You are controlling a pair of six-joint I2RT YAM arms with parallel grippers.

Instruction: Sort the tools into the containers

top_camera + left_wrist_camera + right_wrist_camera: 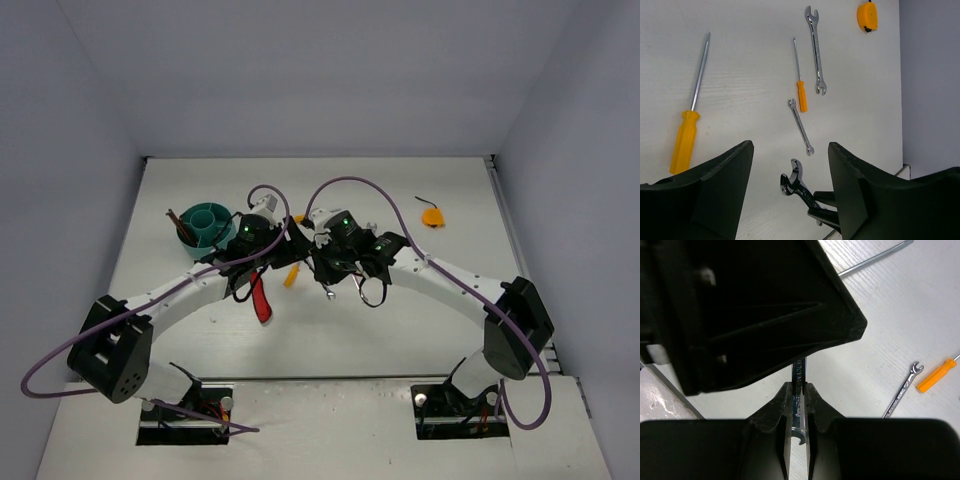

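My right gripper (798,402) is shut on a silver wrench (798,382) and holds it above the table. In the left wrist view the wrench's open-ended head (792,179) sticks out between the spread fingers of my left gripper (790,195), which is open and touches nothing. The left gripper's dark body (750,310) fills the top of the right wrist view. The teal tub (205,222) stands at the back left, with dark pieces in it. On the table lie a large orange screwdriver (685,142), a small orange screwdriver (801,95), a long wrench (816,50) and a small wrench (801,126).
A red-and-black folding knife (262,298) lies under the left arm. A small orange case (867,16) sits at the far right, also in the top view (432,216). Both arms meet over the table's middle, with purple cables looping above them. Grey walls close in three sides.
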